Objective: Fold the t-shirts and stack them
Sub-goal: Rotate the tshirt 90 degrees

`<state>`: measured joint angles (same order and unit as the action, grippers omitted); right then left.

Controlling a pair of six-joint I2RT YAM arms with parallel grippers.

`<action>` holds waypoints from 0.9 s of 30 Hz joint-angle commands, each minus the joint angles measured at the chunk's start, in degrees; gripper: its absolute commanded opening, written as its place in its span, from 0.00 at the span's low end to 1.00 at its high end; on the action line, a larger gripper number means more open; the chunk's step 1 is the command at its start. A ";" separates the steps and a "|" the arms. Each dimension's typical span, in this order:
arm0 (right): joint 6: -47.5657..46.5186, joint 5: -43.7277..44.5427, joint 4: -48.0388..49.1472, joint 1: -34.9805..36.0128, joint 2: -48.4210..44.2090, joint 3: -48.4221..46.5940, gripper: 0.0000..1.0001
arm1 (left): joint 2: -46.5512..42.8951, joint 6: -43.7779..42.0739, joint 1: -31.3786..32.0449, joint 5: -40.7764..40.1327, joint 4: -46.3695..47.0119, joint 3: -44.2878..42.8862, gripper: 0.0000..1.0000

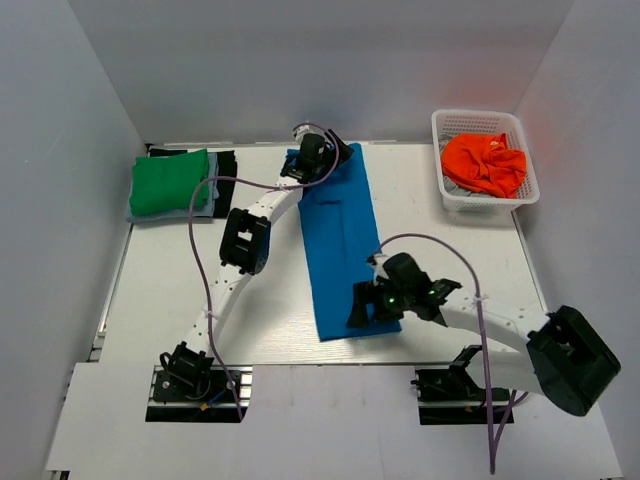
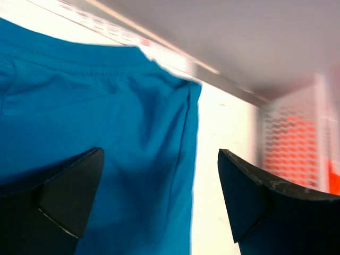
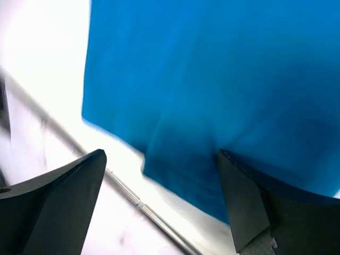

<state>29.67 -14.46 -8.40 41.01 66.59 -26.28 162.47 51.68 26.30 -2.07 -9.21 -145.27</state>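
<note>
Garment status: blue strip laid out, both grippers open at its ends

The blue t-shirt (image 1: pixel 340 240) lies flat in the middle of the table (image 1: pixel 170 300) as a long narrow strip running from the far edge toward the near edge. This shape suggests the sides are already folded in, leaving the lengthwise fold as the probable step in hand.

The left gripper (image 1: pixel 318 160) is positioned at the far end of the strip, the right gripper (image 1: pixel 372 305) at the near end. One gripper per end allows the cloth to be lifted evenly without skewing. Both wrist views show the jaws spread wide with blue cloth below them and nothing held between the fingers.

Arm pose: the left arm (image 1: pixel 245 240) is extended far forward along the left side of the strip. The right arm (image 1: pixel 500 325) reaches in low from the right, wrist angled toward the near hem.

The green t-shirt (image 1: pixel 170 182) sits folded on darker t-shirts (image 1: pixel 225 165) at the far left corner, which appears to be the stacking place. The orange t-shirt (image 1: pixel 483 163) lies crumpled in the basket (image 1: pixel 480 118) at the far right, not yet folded
</note>
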 commanded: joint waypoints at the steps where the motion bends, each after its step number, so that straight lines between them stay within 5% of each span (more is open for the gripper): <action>1: -5.75 -9.35 -2.85 6.87 5.46 -1.92 0.90 | 4.61 6.24 1.03 7.44 3.06 6.84 1.00; 4: -12.00 -14.81 -1.18 10.04 8.81 -4.47 0.90 | 5.13 4.83 1.03 3.48 -0.54 2.63 1.00; 13: -12.89 -5.95 -1.35 12.42 4.88 -9.84 0.90 | -1.53 -2.80 0.50 6.55 -0.10 3.59 1.00; 19: -9.29 0.21 -0.47 12.16 -3.47 -10.72 0.90 | -21.29 -13.60 0.50 5.93 -7.01 8.41 1.00; 21: -6.74 3.36 -0.04 11.98 -6.54 -9.58 0.90 | -29.10 -15.29 1.02 5.15 -9.50 13.49 1.00; 27: 3.45 16.72 -3.81 11.63 -13.67 -5.89 0.90 | -65.45 -18.38 2.79 7.60 -3.53 53.03 1.00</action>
<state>27.00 -6.85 -9.61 52.93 55.31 -33.91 113.25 36.32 27.83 3.55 -14.26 -101.93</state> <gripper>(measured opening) 0.904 0.998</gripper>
